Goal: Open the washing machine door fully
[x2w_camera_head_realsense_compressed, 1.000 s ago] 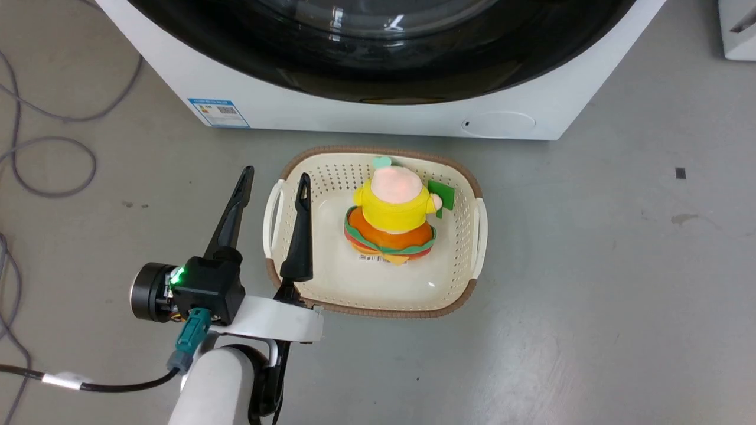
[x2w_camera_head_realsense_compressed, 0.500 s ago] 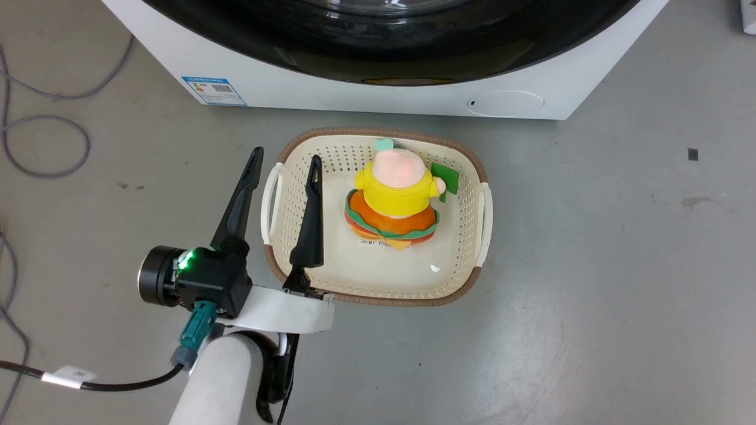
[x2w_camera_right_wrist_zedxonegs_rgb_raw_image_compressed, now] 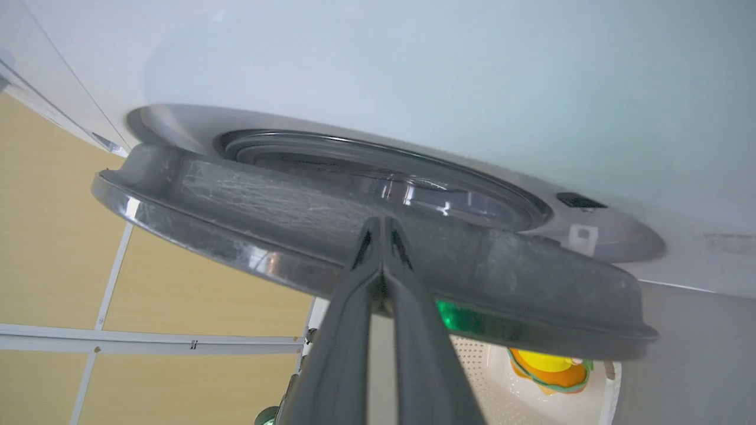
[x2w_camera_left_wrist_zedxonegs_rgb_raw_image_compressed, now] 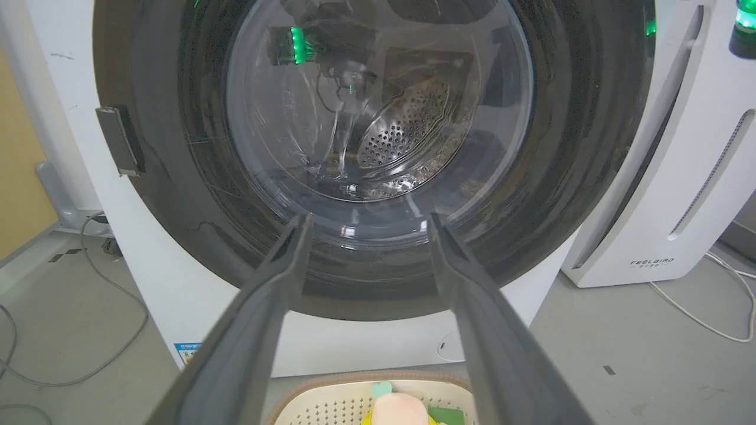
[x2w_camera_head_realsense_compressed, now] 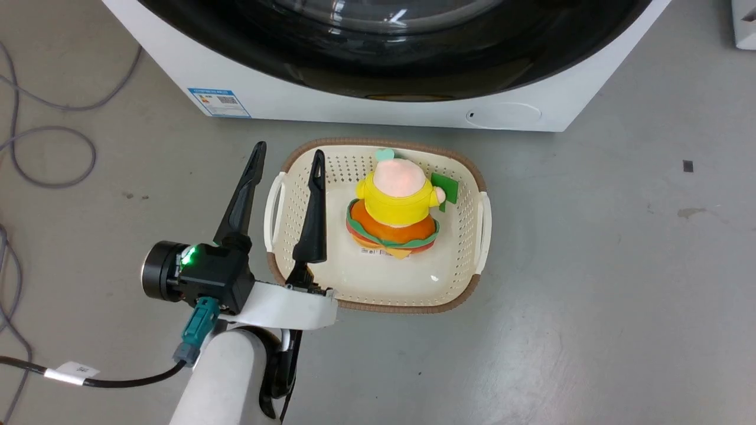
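The head camera has shifted slightly since a second ago. Measured against the basket (x2w_camera_head_realsense_compressed: 466,171), the left gripper (x2w_camera_head_realsense_compressed: 289,149) now reaches a little nearer the washing machine (x2w_camera_head_realsense_compressed: 354,109); the basket and toy have not moved.

The cream perforated basket with a brown rim sits on the grey floor (x2w_camera_head_realsense_compressed: 590,265) just in front of the washer. It holds one plush toy (x2w_camera_head_realsense_compressed: 394,203) with a pink head, a yellow top and a burger-like base.

The left gripper is spread wide and holds nothing. One finger is over the basket's left edge, the other over the floor beside it.

The washing machine door (x2w_camera_left_wrist_zedxonegs_rgb_raw_image_compressed: 567,177), glossy black with a glass bowl, stands slightly ajar from the white front. The right gripper (x2w_camera_right_wrist_zedxonegs_rgb_raw_image_compressed: 383,221) has its fingers pressed together, with the tips at the door's grey edge; whether they touch it cannot be told.
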